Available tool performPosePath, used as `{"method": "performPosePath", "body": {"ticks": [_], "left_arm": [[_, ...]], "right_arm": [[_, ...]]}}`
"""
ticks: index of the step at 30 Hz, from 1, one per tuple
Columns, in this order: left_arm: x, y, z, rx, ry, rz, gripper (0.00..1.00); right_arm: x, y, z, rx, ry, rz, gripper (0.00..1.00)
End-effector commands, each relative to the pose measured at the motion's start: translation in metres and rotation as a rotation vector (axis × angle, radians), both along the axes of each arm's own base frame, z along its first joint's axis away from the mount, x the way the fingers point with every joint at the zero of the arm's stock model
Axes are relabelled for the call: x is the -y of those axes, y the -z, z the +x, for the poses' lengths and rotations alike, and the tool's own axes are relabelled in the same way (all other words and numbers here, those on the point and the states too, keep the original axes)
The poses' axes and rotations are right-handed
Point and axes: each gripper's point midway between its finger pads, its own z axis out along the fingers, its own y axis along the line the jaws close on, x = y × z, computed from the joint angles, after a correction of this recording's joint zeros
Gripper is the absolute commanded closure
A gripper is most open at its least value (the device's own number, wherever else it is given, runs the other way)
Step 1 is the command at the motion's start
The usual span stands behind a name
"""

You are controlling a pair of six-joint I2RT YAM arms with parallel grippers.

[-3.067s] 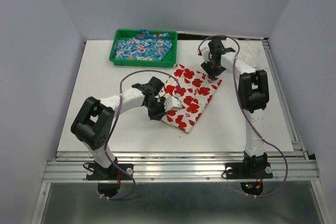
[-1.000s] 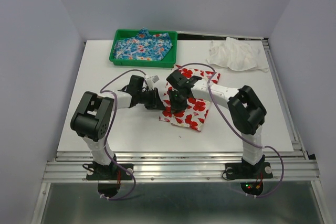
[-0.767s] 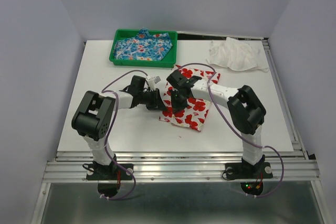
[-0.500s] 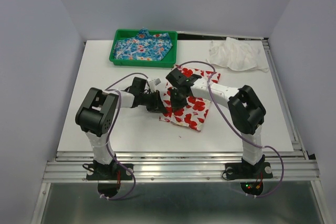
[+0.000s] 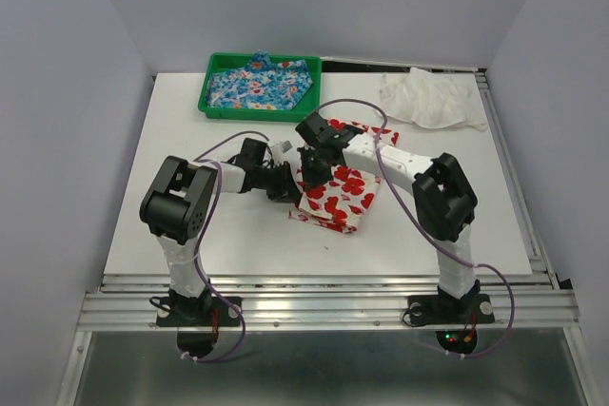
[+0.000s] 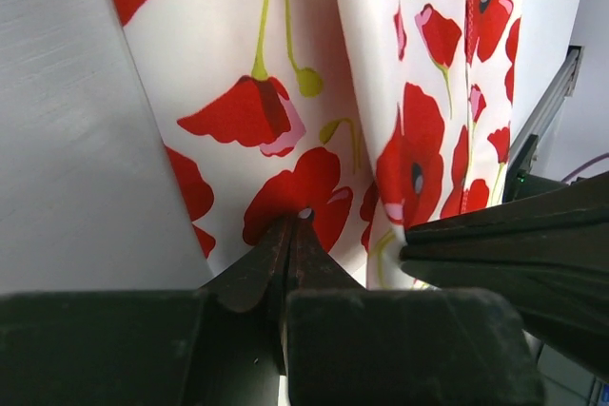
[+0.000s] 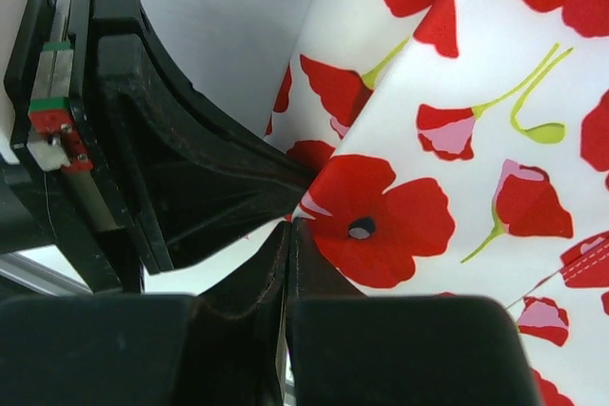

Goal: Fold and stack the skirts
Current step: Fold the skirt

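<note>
Two grippers meet at the white skirt's (image 5: 341, 199) left edge, mid-table (image 5: 190, 225). The left gripper (image 5: 288, 189) and right gripper (image 5: 306, 181) each have jaws pressed together, seemingly pinching its cloth. The right arm crosses over it. The blue skirt (image 5: 262, 83) fills the tray (image 5: 204, 102); a crumpled rag (image 5: 428, 99) lies well apart.

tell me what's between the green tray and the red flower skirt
Just bare white table, seen in the top external view; the green tray and the red-flowered skirt lie apart.
</note>
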Motion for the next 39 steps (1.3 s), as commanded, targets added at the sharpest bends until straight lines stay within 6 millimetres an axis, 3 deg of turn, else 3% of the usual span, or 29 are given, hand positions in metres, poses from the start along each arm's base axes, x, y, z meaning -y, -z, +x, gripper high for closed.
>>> {"method": "performPosePath", "body": {"ticks": [1, 8, 13, 20, 25, 28, 35, 37, 39], "left_arm": [[-0.007, 0.016, -0.001, -0.016, -0.014, 0.069, 1.00], [-0.007, 0.017, -0.002, -0.020, -0.013, 0.071, 1.00], [-0.009, 0.015, 0.001, -0.014, -0.019, 0.065, 1.00], [-0.016, -0.010, 0.010, 0.054, -0.025, 0.049, 1.00], [-0.032, -0.023, 0.013, 0.067, -0.040, 0.050, 1.00], [-0.038, -0.027, 0.015, 0.075, -0.038, 0.056, 1.00], [-0.043, -0.011, 0.008, 0.012, -0.031, 0.062, 1.00], [-0.039, -0.014, 0.006, 0.004, -0.015, 0.026, 1.00], [-0.034, -0.032, 0.008, 0.041, -0.012, -0.043, 1.00]], "right_arm": [[-0.014, -0.003, 0.007, -0.003, -0.005, 0.036, 0.99], [-0.018, 0.021, 0.004, -0.057, -0.013, 0.021, 0.99], [-0.021, 0.026, 0.006, -0.062, -0.028, 0.021, 0.99], [-0.005, 0.030, 0.002, -0.050, -0.027, -0.009, 0.99], [0.004, 0.041, 0.000, -0.070, -0.018, -0.031, 0.99], [0.004, 0.039, 0.000, -0.067, -0.021, -0.029, 0.99], [0.001, 0.031, 0.007, -0.056, -0.010, -0.005, 0.99], [0.000, 0.026, 0.008, -0.049, -0.011, 0.003, 0.99], [-0.001, 0.025, 0.007, -0.050, -0.013, 0.006, 0.99]]}}
